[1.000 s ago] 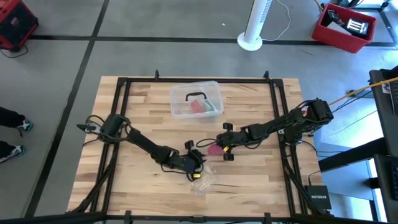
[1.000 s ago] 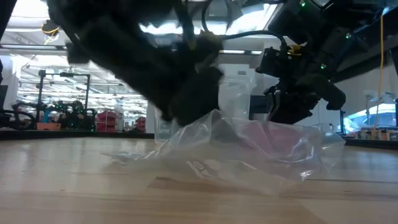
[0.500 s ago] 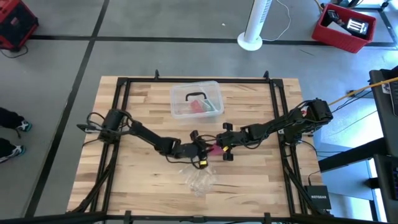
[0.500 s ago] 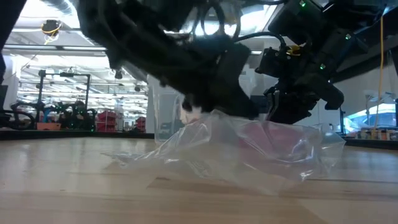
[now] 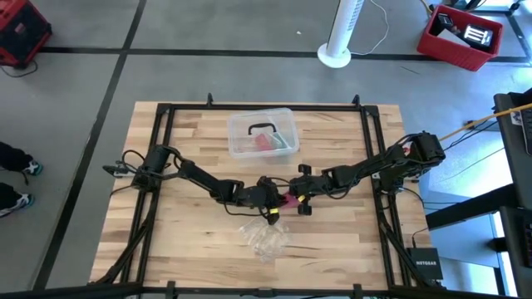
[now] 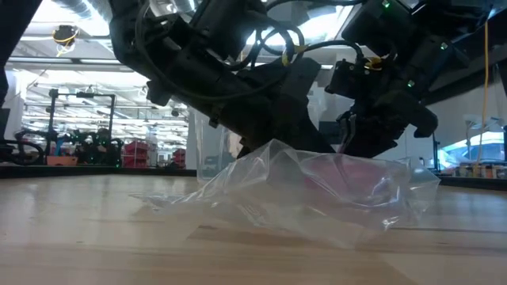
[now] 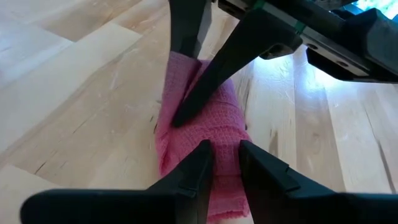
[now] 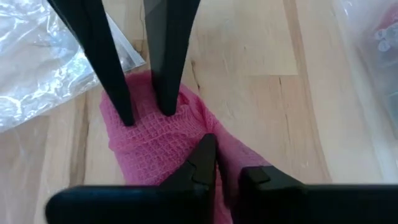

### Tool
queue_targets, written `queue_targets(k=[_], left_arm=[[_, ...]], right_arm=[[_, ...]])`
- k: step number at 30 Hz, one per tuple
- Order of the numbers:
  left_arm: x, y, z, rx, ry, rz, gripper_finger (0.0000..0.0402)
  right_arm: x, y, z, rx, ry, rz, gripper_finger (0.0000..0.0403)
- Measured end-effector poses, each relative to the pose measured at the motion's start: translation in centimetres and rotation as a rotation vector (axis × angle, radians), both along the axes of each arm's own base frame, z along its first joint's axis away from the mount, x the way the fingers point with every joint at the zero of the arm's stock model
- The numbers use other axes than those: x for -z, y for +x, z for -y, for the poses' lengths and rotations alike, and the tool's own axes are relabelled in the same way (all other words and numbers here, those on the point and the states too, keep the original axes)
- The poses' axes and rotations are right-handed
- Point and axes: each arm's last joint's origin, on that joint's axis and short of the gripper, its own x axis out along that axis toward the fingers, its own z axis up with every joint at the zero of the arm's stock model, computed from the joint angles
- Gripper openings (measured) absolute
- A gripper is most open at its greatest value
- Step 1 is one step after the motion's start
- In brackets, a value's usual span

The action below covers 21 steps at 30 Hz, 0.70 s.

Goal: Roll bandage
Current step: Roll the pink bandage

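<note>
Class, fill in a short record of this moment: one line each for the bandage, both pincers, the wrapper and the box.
bandage: pink bandage, bunched at mid-table between the two pincers
left pincer: left pincer, fingers astride one end of the bandage
right pincer: right pincer, shut on the other end
wrapper: clear wrapper, crumpled, lying nearer the table's front edge
box: clear box, towards the far edge

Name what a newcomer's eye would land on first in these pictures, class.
The pink bandage at the table's middle, where the left gripper and right gripper meet, both sets of jaws pinching it. Next, the crumpled clear wrapper on the near side of them, and the clear plastic box beyond.
</note>
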Motion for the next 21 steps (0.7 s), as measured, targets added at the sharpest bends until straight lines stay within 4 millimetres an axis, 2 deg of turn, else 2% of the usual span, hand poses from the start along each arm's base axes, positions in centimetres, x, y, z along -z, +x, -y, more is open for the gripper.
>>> queue_targets(k=[6,11,17,21], left_arm=[[0.1,0.0,0.0,0.002,0.006,-0.009,0.0074],[0.1,0.0,0.0,0.003,0.012,-0.014,0.0074],[0.2,0.0,0.0,0.003,0.016,-0.015,0.0074],[0.2,-0.1,0.0,0.001,0.019,-0.015,0.0074]], right_arm=[[-0.8,-0.3,0.1,0.001,0.0,0.011,0.009],[-2.9,-0.7,0.1,-0.002,-0.001,0.016,0.0127],[-4.6,-0.9,0.2,-0.022,-0.029,-0.004,0.0138],[-4.9,-0.8,-0.2,-0.109,0.067,-0.009,0.0138]])
